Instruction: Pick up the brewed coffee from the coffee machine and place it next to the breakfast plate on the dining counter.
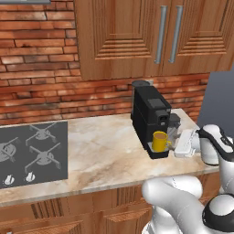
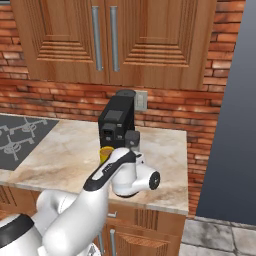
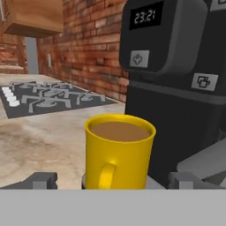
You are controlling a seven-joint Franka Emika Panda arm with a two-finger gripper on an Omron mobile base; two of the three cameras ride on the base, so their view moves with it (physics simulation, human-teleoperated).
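Note:
The brewed coffee (image 3: 119, 150) is a yellow mug of brown liquid. It stands on the drip tray in the recess of the black coffee machine (image 1: 150, 114), with its handle turned toward my hand. My gripper (image 3: 114, 181) is open and level with the mug, a dark fingertip (image 3: 42, 180) low on each side of it, touching nothing. From the left base view the mug (image 1: 160, 140) sits just left of my gripper (image 1: 176, 145), which reaches in from the right. In the right base view my arm covers most of the mug (image 2: 104, 153) below the machine (image 2: 116, 124). The breakfast plate and the dining counter are out of view.
The machine stands on a marbled worktop (image 1: 100, 155) against a brick wall. A dark gas hob (image 1: 34, 153) is set into it at the left. Wooden wall cabinets (image 1: 160, 36) hang above. A tall grey panel (image 2: 235, 125) bounds the worktop's right end.

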